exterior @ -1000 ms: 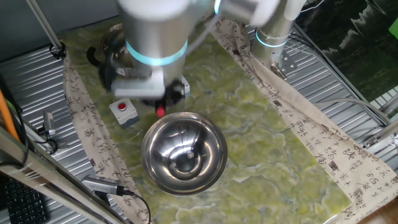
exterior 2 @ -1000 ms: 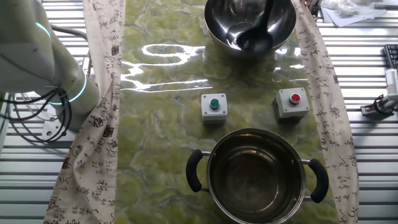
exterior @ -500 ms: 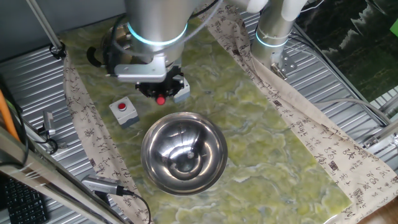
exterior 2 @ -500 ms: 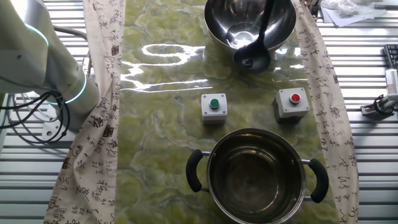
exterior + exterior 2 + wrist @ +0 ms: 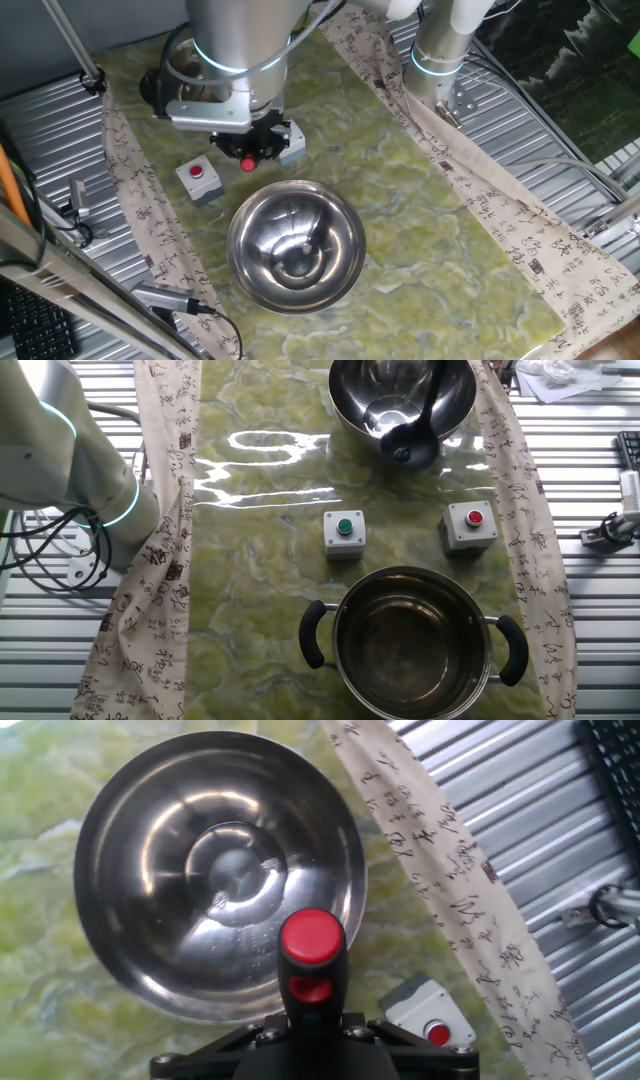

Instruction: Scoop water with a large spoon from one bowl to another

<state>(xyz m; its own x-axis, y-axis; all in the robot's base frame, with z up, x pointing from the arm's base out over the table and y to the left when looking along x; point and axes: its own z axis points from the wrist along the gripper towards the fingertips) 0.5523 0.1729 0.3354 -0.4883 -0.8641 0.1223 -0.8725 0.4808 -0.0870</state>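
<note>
The dark ladle hangs over the wide shiny bowl's near rim. Two button boxes sit between it and the black-handled pot.

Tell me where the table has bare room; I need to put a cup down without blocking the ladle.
Free: the green mat stretch left of the green-button box, toward the robot base, and the mat beyond the mixing bowl in the one fixed view. Crowded: the strip between the mixing bowl and the handled pot, where the red-button and green-button boxes sit.
</note>
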